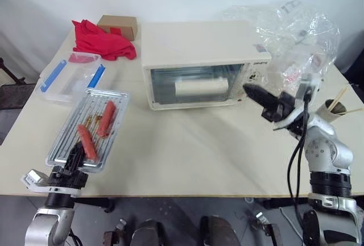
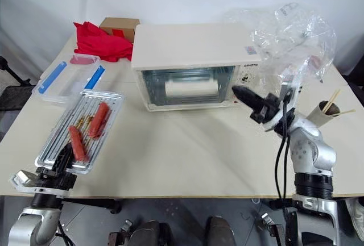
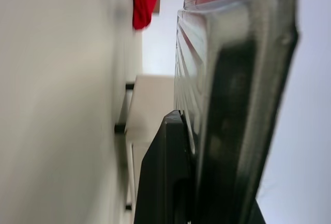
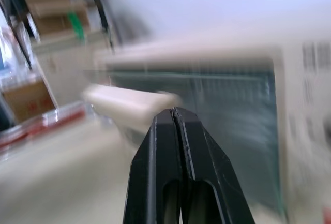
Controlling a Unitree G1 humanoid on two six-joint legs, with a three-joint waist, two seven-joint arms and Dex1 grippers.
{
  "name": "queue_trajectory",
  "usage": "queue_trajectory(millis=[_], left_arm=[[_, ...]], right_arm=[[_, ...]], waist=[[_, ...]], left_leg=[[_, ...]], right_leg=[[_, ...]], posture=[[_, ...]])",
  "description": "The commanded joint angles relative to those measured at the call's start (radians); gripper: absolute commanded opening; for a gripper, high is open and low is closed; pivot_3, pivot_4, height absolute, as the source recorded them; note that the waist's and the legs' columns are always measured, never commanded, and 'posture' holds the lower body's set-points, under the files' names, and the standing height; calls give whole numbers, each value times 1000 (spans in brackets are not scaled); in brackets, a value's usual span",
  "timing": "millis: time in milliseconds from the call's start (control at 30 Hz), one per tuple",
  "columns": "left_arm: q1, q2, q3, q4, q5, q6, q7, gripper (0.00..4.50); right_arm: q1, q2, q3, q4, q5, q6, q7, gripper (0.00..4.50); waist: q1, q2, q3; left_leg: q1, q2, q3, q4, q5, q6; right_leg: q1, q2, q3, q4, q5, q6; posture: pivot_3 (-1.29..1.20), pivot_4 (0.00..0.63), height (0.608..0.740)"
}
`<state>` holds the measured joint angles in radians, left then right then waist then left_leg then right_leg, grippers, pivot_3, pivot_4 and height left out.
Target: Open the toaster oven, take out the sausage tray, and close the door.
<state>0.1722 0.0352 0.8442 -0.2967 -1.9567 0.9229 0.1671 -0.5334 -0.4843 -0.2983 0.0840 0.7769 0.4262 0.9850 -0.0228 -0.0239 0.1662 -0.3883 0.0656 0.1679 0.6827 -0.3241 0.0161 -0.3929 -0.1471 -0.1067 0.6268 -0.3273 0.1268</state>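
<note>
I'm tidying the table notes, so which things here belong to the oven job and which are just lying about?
Job:
toaster oven
door, shut
sausage tray, held at its near edge by the left tool
right tool, shut, empty

Lying about:
clear box with blue clips
red cloth
cardboard box
plastic bag

Head stereo pair looking down on table (image 1: 187, 155); wrist views close, sharing toaster oven (image 4: 227, 94)

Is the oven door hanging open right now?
No, the door stands upright, shut against the toaster oven, with its white handle across the glass.
</note>
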Motion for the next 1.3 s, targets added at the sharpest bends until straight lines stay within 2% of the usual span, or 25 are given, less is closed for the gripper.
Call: queue_trajectory(millis=[33,233,300,333,433,567,700,733,900,1033,1133,1300], left_arm=[[22,68,-33,-23,-16,68,-60,0],[47,194,-95,38,-16,166,-148,0],[47,226,-139,53,-16,196,-171,0],[39,236,-168,57,-16,205,-179,0],[23,266,-234,65,-16,222,-183,0],[-10,355,-324,146,-16,301,-249,0],[-131,472,-442,261,-16,370,-244,0],[-166,493,-468,290,-16,384,-243,0],[-351,549,-604,419,-16,425,-191,0],[-541,560,-766,563,-16,489,-160,0],[-655,543,-859,665,13,523,-143,0],[-765,487,-897,750,124,541,-157,0]], right_arm=[[33,-47,-10,-94,25,32,22,53],[149,-170,15,-224,8,49,120,53],[221,-206,1,-294,1,29,150,419],[273,-223,-1,-337,-32,-25,185,631],[400,-242,-17,-435,-61,-103,227,1646],[539,-239,-49,-494,-110,-225,268,2989],[686,-239,-105,-510,-142,-302,287,4329],[710,-241,-119,-507,-147,-314,288,4461],[815,-243,-190,-490,-157,-359,293,4461],[900,-231,-234,-506,-160,-375,277,4461],[945,-224,-252,-534,-153,-379,259,4461],[996,-212,-268,-575,-147,-382,231,4461]], waist=[[8,0,0],[21,0,0],[21,0,0],[22,1,0],[26,0,0],[24,1,0],[30,1,0],[33,2,0],[34,2,0],[46,2,0],[49,2,0],[48,2,0]], left_leg=[[0,0,-1,0,0,0],[-2,-1,0,0,-1,2],[-2,-1,0,0,-1,1],[-1,-1,0,0,-1,1],[-1,-1,-2,-1,-2,0],[0,-1,0,0,-2,0],[1,-1,-1,0,-2,0],[1,-1,0,0,-2,0],[1,-2,0,0,-2,0],[1,-2,0,0,-1,0],[1,-3,0,0,-1,0],[1,-3,0,0,-1,0]], right_leg=[[0,0,0,0,0,0],[0,-1,1,-1,0,0],[0,0,0,-1,0,0],[0,0,0,-2,0,0],[1,0,0,-4,0,0],[1,0,1,-5,0,0],[1,0,1,-4,0,0],[1,0,2,-5,0,0],[1,0,2,-4,0,0],[1,0,2,-3,0,0],[2,0,2,-3,0,0],[1,0,2,-3,0,0]], posture=[[0,150,740],[0,150,740],[0,150,740],[0,150,740],[0,150,740],[0,150,740],[0,150,740],[0,150,740],[0,150,740],[0,150,740],[0,150,740],[0,150,740]])
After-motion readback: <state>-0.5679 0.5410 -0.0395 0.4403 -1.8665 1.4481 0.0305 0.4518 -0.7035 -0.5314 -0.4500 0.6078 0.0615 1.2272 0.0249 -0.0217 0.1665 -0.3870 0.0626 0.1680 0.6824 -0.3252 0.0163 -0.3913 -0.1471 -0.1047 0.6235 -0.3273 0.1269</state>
